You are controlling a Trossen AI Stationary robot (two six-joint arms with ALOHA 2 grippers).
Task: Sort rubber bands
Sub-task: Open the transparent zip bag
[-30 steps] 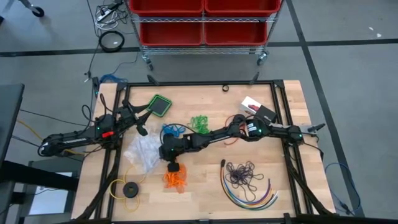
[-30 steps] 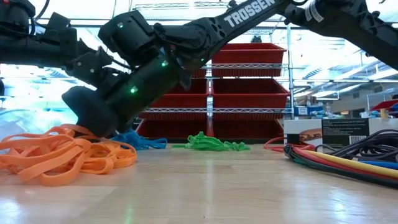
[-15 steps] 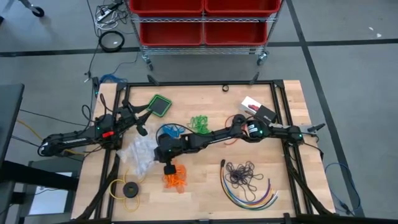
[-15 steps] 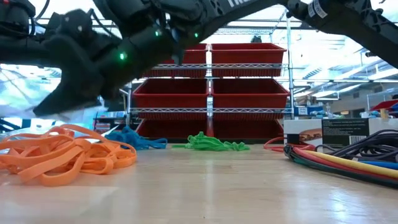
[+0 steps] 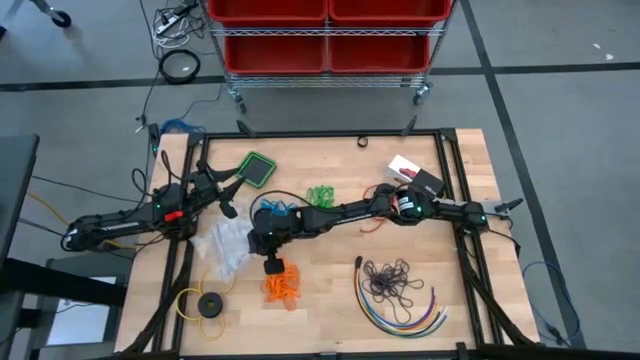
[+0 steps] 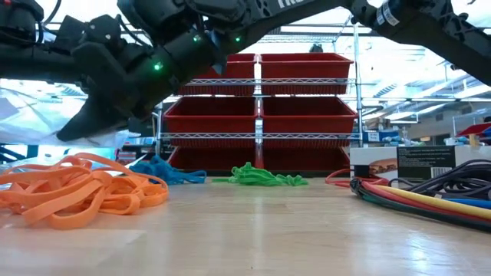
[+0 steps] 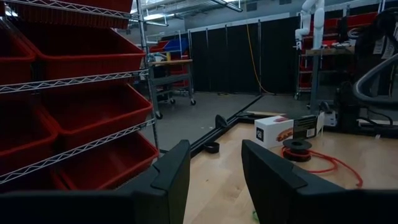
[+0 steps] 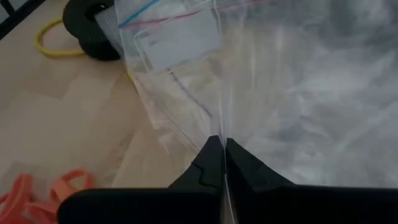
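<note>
The rubber bands lie in bunches on the table: orange (image 5: pixel 282 287) (image 6: pixel 77 195), blue (image 5: pixel 272 210), green (image 5: pixel 320 194) and dark purple (image 5: pixel 388 280). My right arm reaches across the table. Its gripper (image 8: pixel 224 146) (image 6: pixel 80 129) hangs above the orange bunch, shut on a clear plastic bag (image 5: pixel 225 245) (image 8: pixel 298 81). My left gripper (image 7: pixel 214 180) (image 5: pixel 228 205) waits open at the table's left side, pointing level and touching nothing. My right gripper pinches a thin fold of the clear bag's film (image 8: pixel 222 132) between its two fingertips (image 8: pixel 208 158). The fingers slant down toward the table's left. The pinched part is raised and drawn up in creases. The rest of the bag spreads out beyond the fingers.
A yellow ring with a black disc (image 5: pixel 205 303) lies near the front left, multicoloured cables (image 5: pixel 405 320) at the front right. A green square (image 5: pixel 259 168), a white box (image 5: pixel 405 168) and a red cord (image 5: pixel 372 225) lie farther back. Red bins (image 6: pixel 307 115) stand behind the table.
My right gripper has risen from low beside the orange bunch and shifted slightly toward the table's left. The pinched part of the bag has come up with it and now shows higher in the low view.
</note>
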